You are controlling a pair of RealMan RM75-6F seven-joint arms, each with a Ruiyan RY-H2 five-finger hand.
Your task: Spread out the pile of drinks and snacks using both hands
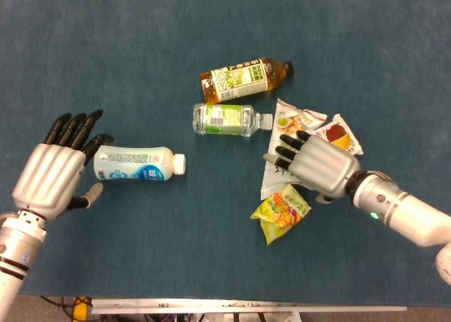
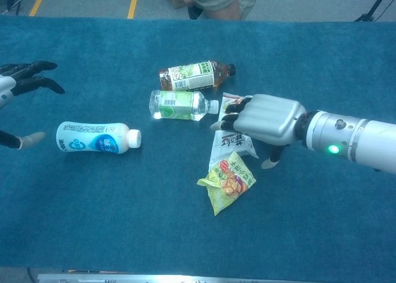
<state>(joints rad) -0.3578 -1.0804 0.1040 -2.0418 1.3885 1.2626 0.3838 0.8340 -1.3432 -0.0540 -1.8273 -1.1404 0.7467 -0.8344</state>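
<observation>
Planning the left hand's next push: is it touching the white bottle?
Apart. Head view shows blue cloth between left hand and white bottle.

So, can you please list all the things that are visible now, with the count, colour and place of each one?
tea bottle: 1, amber with green label, lying on its side, furthest from the robot.
clear bottle: 1, clear with green label, lying just nearer than the tea bottle.
white bottle: 1, white with blue label, lying apart on the left.
white snack packet: 1, white, long, partly under the right hand.
red snack packet: 1, white and red, partly hidden beside the right hand.
yellow snack packet: 1, yellow-green, nearest the robot.
table: 1, blue cloth.
left hand: open, left of the white bottle.
right hand: fingers spread, over the snack packets.
</observation>
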